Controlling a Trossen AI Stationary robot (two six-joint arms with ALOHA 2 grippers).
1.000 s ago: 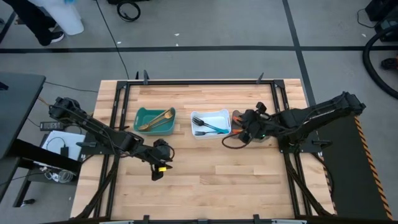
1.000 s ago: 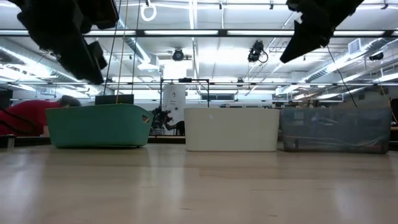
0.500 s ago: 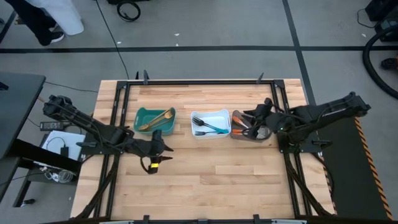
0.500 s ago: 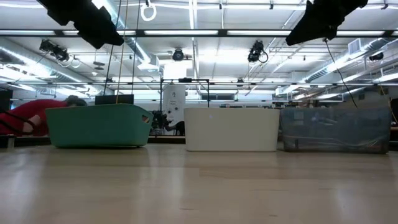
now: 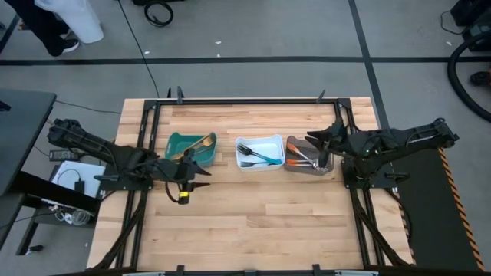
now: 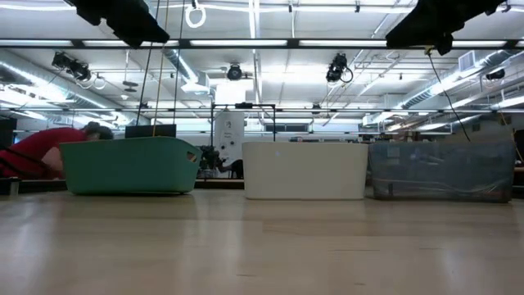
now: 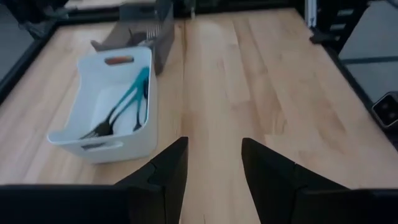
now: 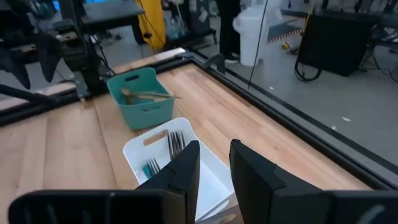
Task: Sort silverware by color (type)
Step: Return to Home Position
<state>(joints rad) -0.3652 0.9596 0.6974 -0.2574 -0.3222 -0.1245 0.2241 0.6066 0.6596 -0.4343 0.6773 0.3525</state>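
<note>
Sorting is looking complete and both arms are backing off toward home (a judgement from the layout: no loose piece is showing on the surface (image 5: 261,222)). The silverware is sitting in three lots: tan utensils (image 5: 193,145) in the teal bin (image 5: 173,142), blue forks (image 5: 259,157) in the white bin (image 5: 261,138), and orange forks (image 5: 299,156) in the grey see-through bin (image 5: 313,170). Each lot is lying roughly along its bin's long side, slightly diagonal in the high view. The left tool (image 7: 214,143) is hanging open and empty just beside the teal bin's front corner, facing across toward the white bin. The right tool (image 8: 214,144) is carrying nothing, its fingers parted by a narrow gap, raised beside the grey bin's outer end. It is the arm nearer the orange forks; the left is nearer the tan ones. Nothing is calling for a grasp, so the coming move is probably turning only on staying clear of the bin rims. Against a second ago, the left tool has been mostly rising, near the teal bin's front. The right tool has been drawing off the grey bin, now uncovered. In the low view both arms are riding higher, nearly out of frame.
</note>
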